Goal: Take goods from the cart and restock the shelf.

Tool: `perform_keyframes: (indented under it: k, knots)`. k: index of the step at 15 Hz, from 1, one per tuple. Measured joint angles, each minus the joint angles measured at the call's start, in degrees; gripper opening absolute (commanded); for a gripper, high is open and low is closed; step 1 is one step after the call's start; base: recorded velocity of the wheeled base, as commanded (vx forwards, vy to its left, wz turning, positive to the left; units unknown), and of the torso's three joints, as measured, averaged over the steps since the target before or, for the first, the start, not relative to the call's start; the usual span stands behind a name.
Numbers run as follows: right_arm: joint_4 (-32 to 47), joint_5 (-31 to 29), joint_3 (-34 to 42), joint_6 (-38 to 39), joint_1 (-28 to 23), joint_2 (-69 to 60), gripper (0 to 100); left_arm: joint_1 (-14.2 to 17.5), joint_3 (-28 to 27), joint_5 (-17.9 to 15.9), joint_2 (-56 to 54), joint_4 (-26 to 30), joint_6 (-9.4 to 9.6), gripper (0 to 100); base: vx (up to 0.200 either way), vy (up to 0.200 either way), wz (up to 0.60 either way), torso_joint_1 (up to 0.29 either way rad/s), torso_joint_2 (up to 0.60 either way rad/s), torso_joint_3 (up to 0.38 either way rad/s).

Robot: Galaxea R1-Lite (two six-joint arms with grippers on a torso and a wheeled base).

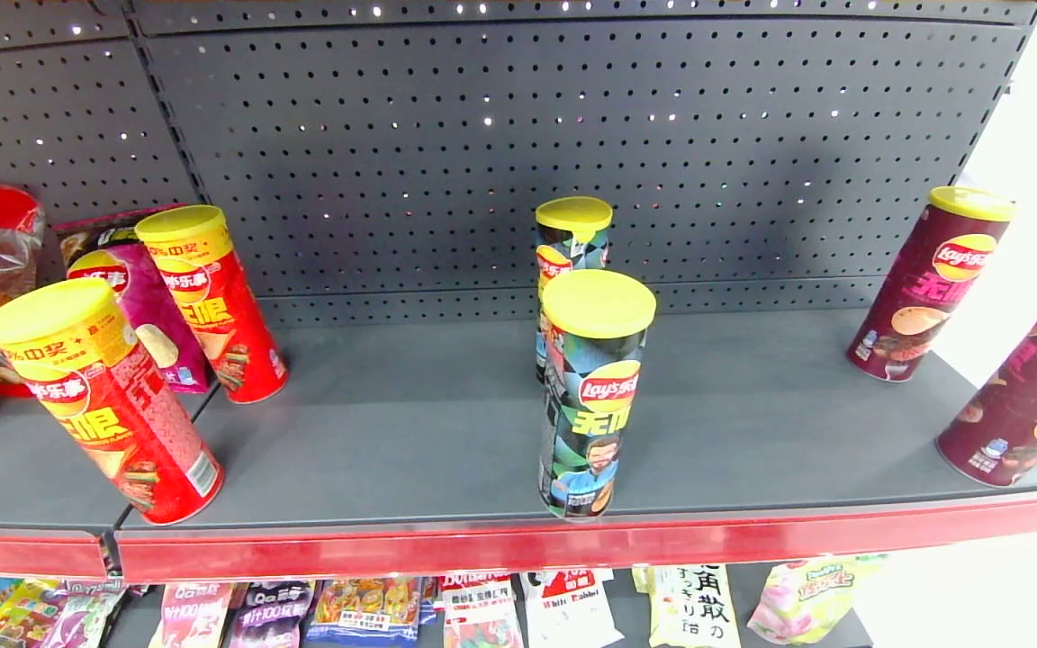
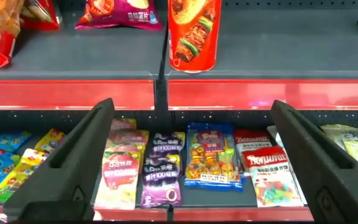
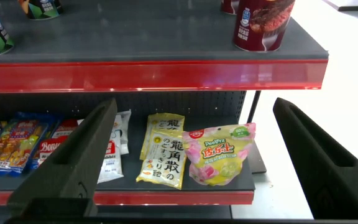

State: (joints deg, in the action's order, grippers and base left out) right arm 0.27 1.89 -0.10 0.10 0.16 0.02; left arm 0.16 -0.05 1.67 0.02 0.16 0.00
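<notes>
Chip cans with yellow lids stand on the grey shelf (image 1: 392,432). Two red cans (image 1: 104,396) are at the left, two dark patterned cans (image 1: 592,405) stand one behind the other in the middle, and two maroon cans (image 1: 933,288) are at the right. My left gripper (image 2: 191,112) is open and holds nothing. It faces the lower shelf, below a red can (image 2: 194,34). My right gripper (image 3: 196,106) is open too, with nothing between its fingers. It faces the lower shelf's right end, under a maroon can (image 3: 263,22).
Red price rails (image 1: 572,544) edge the shelf. Snack bags (image 2: 210,155) lie in a row on the lower shelf, with a yellow bag (image 3: 163,155) and a green-pink bag (image 3: 219,152) at its right end. A purple bag (image 1: 136,288) and red bags stand at far left. Bare shelf lies between the can groups.
</notes>
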Motion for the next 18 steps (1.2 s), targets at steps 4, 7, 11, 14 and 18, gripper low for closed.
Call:
perform_keyframes:
  k: [4, 7, 11, 14, 18]
  knots:
    - [-0.02, 0.10, 0.00, -0.07, -0.02, 0.00, 100, 0.00, 0.05, -0.01, 0.00, 0.00, 0.00, 100, 0.000, 0.000, 0.00, 0.000, 0.00, 0.000]
    - [0.00, 0.07, 0.00, -0.41, 0.00, 0.00, 100, 0.00, 0.05, -0.01, 0.00, -0.02, 0.00, 100, 0.000, 0.000, 0.00, 0.000, 0.00, 0.000]
    - [-0.69, 0.90, -3.07, 0.30, 0.35, 0.61, 100, 0.00, 0.05, -0.01, 0.00, -0.02, 0.00, 100, 0.000, 0.000, 0.00, 0.000, 0.00, 0.000]
    - [-1.05, 3.52, -15.58, 3.93, 1.99, 8.73, 100, 0.00, 0.05, -0.01, 0.00, -0.05, 0.00, 100, 0.000, 0.000, 0.00, 0.000, 0.00, 0.000]
    - [-1.35, 9.08, -31.01, 1.76, 10.07, 35.47, 100, 0.00, 0.05, -0.04, 0.00, -0.05, 0.00, 100, 0.000, 0.000, 0.00, 0.000, 0.00, 0.000]
